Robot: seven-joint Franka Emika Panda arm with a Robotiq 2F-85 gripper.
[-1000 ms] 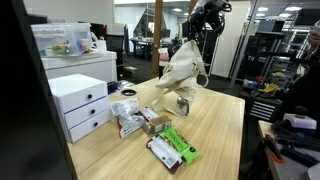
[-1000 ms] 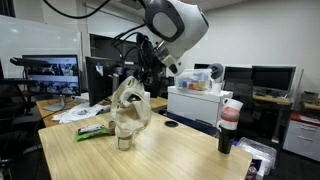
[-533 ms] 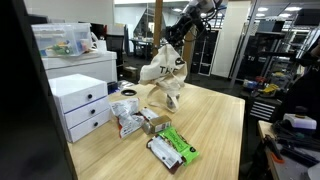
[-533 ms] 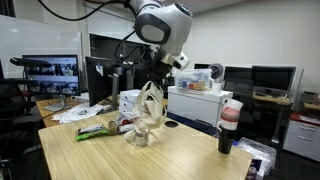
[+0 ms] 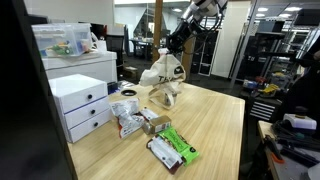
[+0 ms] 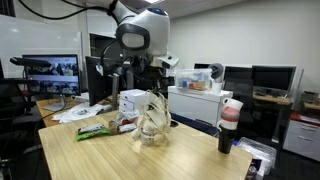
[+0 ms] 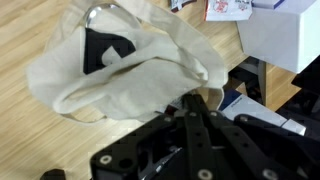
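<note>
My gripper (image 5: 170, 47) is shut on the top of a cream cloth bag (image 5: 163, 78) and holds it hanging, with its bottom touching the wooden table (image 5: 215, 120). A dark logo shows on the bag's cloth, beside a separate object with a metal rim (image 7: 103, 40), in the wrist view. The bag also shows in an exterior view (image 6: 152, 118) below the gripper (image 6: 153, 88). In the wrist view the black fingers (image 7: 195, 108) pinch the cloth (image 7: 130, 70).
Snack packets, one green (image 5: 175, 142), lie near the table's front. White drawer units (image 5: 78, 100) stand at its side. In an exterior view a stack of cups (image 6: 225, 142) stands by the table edge, with a white cabinet behind.
The gripper has carried the hanging bag sideways across the table and lowered it; the bag now sags onto the tabletop.
</note>
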